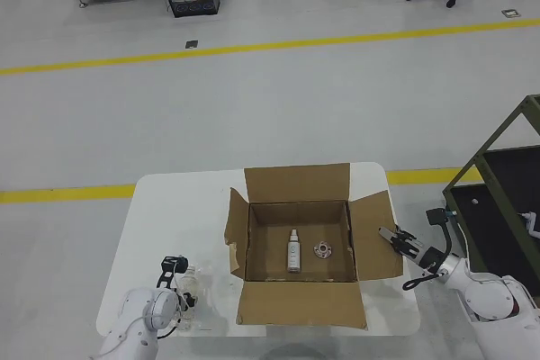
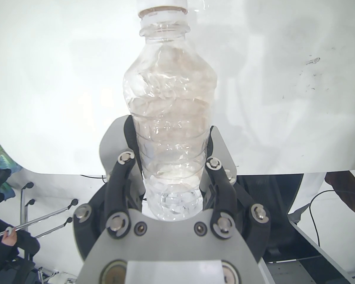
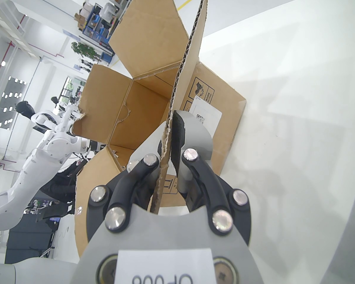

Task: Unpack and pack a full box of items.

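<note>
Table (image 1: 162, 207) white, with open cardboard box (image 1: 299, 184) at centre, flaps spread. Right gripper (image 3: 170, 125) has its jaws pinched on the edge of the box's right flap (image 1: 378, 236). Left gripper (image 2: 171, 146) is near the table's front-left corner, well apart from the box, jaws clamped around the lower body of a clear water bottle (image 2: 168, 98). On the box floor lie a white spray bottle (image 1: 293, 251) and, just beside it, a small round part (image 1: 322, 248).

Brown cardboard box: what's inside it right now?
On the floor of the brown cardboard box: a small white spray bottle lying flat and a small round brownish part beside it, apart. The strip of floor below the near wall is hidden.
</note>
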Robot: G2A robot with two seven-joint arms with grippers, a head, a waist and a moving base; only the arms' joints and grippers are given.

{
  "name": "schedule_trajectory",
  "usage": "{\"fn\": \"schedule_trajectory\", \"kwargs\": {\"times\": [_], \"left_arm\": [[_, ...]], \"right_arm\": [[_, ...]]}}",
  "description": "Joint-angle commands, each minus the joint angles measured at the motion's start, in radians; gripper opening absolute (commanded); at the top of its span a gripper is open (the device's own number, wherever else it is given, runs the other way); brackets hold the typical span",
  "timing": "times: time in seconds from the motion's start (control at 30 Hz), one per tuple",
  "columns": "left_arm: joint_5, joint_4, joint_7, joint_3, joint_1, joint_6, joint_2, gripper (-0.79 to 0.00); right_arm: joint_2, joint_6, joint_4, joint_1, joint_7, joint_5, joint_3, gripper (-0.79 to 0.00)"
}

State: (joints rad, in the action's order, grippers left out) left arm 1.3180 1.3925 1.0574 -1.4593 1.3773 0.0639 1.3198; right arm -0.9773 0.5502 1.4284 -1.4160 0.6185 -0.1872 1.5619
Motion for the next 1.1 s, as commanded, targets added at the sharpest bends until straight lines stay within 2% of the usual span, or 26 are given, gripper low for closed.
{"fn": "schedule_trajectory", "kwargs": {"times": [0.0, 0.43, 0.53, 0.6, 0.83, 0.93, 1.07], "left_arm": [[0.000, -0.011, 0.017, 0.004, -0.006, -0.004, -0.001, 0.000], [-0.002, -0.010, 0.019, 0.019, -0.013, -0.013, -0.006, 0.000], [0.012, 0.034, 0.009, 0.008, -0.004, -0.025, -0.010, 0.000], [0.020, 0.102, 0.005, 0.000, 0.018, -0.026, -0.014, 0.000], [-0.040, 0.452, 0.093, -0.087, 0.150, -0.012, -0.028, 0.000], [-0.105, 0.586, 0.070, -0.145, 0.185, -0.076, -0.029, 0.000], [-0.190, 0.747, 0.084, -0.171, 0.202, -0.072, -0.030, 0.000]], "right_arm": [[0.000, 0.000, 0.000, 0.000, 0.000, 0.000, 0.000, -0.785], [0.000, 0.000, 0.000, 0.000, 0.000, 0.000, 0.000, -0.785], [0.000, 0.000, 0.000, 0.000, 0.000, 0.000, 0.000, -0.785], [0.000, 0.000, 0.000, 0.000, 0.000, 0.000, 0.000, -0.785], [0.000, 0.000, 0.000, 0.000, 0.000, 0.000, 0.000, -0.785], [0.000, 0.000, 0.000, 0.000, 0.000, 0.000, 0.000, -0.785], [0.000, 0.000, 0.000, 0.000, 0.000, 0.000, 0.000, -0.785]]}}
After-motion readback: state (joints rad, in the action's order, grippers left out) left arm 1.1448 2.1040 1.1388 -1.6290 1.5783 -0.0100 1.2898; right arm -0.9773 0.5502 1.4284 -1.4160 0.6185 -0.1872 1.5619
